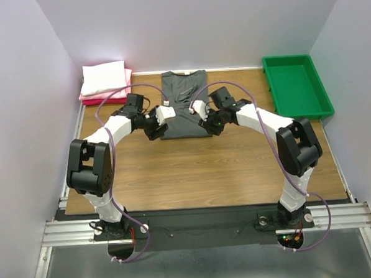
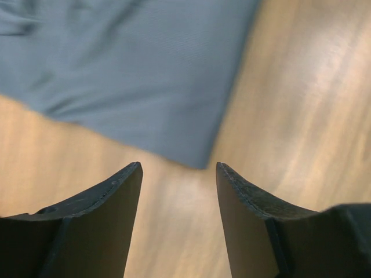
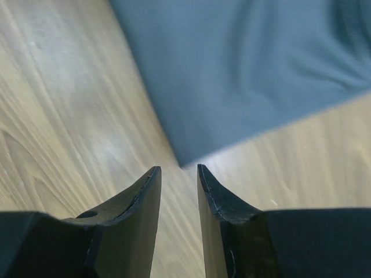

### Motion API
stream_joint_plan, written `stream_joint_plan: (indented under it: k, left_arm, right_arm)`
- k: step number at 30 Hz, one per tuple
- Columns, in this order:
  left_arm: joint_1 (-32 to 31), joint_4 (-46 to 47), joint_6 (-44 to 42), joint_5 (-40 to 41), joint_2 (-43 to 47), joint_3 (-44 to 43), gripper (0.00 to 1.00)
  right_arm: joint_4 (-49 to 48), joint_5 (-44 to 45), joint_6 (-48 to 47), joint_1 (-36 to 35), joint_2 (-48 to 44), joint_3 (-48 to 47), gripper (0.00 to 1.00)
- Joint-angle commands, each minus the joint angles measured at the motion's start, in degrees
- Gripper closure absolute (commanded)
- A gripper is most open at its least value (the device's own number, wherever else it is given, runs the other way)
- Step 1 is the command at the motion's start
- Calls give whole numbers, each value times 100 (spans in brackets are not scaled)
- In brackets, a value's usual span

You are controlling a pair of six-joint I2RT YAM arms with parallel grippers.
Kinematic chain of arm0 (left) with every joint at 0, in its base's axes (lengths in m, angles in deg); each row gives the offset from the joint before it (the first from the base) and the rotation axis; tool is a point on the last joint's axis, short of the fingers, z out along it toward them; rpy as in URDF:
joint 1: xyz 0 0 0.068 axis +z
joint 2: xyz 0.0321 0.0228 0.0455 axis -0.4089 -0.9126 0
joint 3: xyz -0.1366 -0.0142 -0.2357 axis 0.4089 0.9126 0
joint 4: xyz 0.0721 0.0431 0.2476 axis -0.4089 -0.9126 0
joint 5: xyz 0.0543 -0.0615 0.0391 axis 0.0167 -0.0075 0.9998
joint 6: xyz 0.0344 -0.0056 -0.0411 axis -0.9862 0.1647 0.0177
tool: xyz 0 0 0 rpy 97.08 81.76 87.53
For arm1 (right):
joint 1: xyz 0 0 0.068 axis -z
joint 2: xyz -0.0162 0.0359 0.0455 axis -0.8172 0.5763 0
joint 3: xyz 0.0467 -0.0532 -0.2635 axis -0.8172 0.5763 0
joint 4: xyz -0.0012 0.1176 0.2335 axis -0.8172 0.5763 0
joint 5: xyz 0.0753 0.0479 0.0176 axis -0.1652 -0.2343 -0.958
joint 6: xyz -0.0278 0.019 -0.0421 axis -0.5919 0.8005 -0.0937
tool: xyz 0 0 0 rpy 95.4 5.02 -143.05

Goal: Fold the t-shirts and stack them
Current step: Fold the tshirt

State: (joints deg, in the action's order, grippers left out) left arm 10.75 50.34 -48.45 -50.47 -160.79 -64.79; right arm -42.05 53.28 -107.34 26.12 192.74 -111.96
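We poise our 2 grippers just off the near corners of the charcoal t-shirt (image 1: 184,105), which lies flat as a long rectangle. The left gripper (image 2: 178,166) gapes wide, the right gripper (image 3: 178,169) narrow. Both are empty, likely ready to pinch its near hem for folding.

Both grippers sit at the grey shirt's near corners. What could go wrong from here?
1. The right gripper has its jaws narrowly apart, so it may push the corner of the grey shirt rather than take it.
2. The left gripper is open over the wood of the table; closing there might miss the cloth.
3. If only one side grips, the fold would probably skew.
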Motion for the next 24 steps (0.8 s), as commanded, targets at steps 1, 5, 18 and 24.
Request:
stream_joint_plan:
  k: [1, 5, 18, 24]
  left_arm:
    - [-199, 363, -376, 21, 139, 280, 34]
    - [-331, 478, -586, 197, -142, 341, 31]
    - [-595, 443, -903, 742, -802, 60, 31]
    - [-612, 399, -825, 953, -987, -1, 65]
  right_arm:
    - [-155, -72, -103, -102, 246, -102, 63]
    - [-164, -151, -138, -146, 457, -190, 63]
    - [-427, 183, -357, -243, 879, -23, 62]
    - [-533, 394, -340, -243, 967, 82, 84]
